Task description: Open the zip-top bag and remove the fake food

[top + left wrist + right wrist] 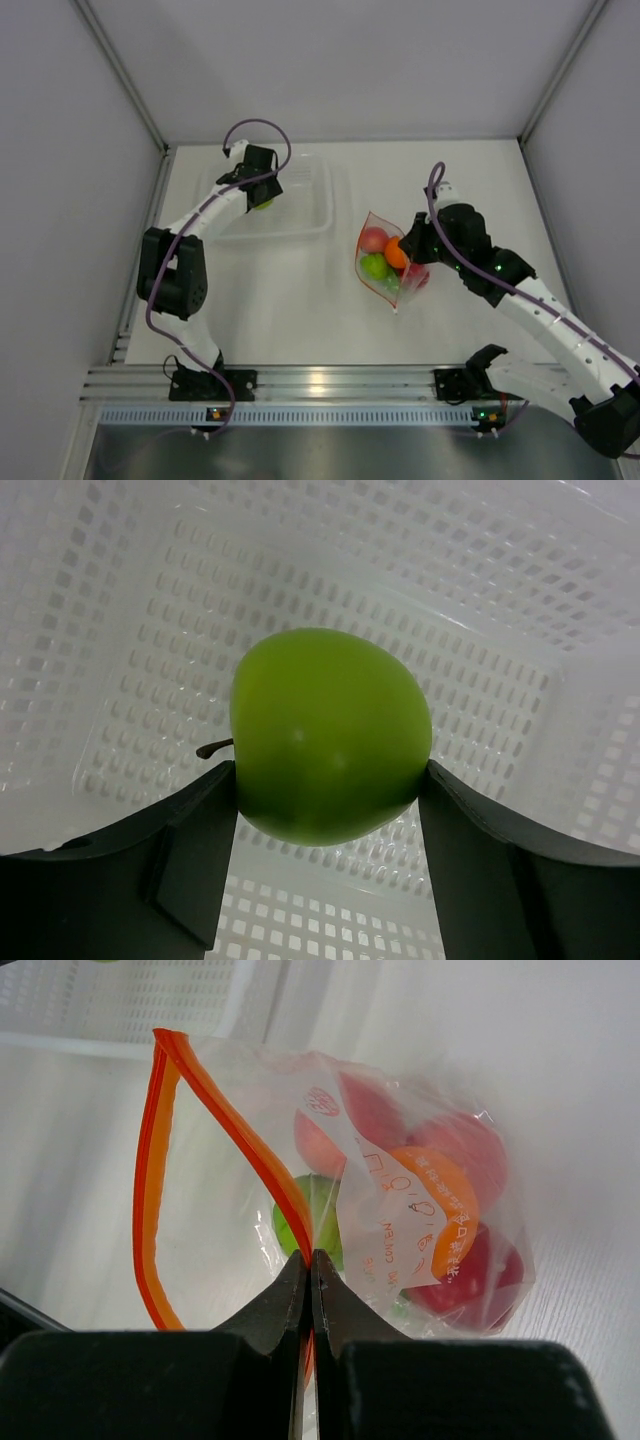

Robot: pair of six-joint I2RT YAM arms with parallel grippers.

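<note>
Meanwhile, the left hand hung over the white perforated basket at the far left of the table. Its two dark fingers stood fairly wide apart, pressed against either side of a smooth green fruit. The fruit was clamped between them above the basket floor, and a thin dark stem poked out on its left side. From the top view only a sliver of green showed under that hand, inside the basket's walls.

The right hand was closed tight, its fingertips pinched together on one lip of the zip-top bag right at the orange-red zipper strip. The other lip of the strip bowed away to the left, so the mouth gaped in a wide teardrop loop. The bag sat right of the table's centre, apart from the basket and just in front of the right arm.

The rest of the fake food lay inside the bag, bunched toward its closed end. A pink fruit was farthest back, a lime green fruit sat nearer the mouth, an orange fruit lay beside the hand, and a red fruit was partly hidden under it. Orange-red print on the plastic blurred the fruits in the wrist view, so I could not count them exactly.
</note>
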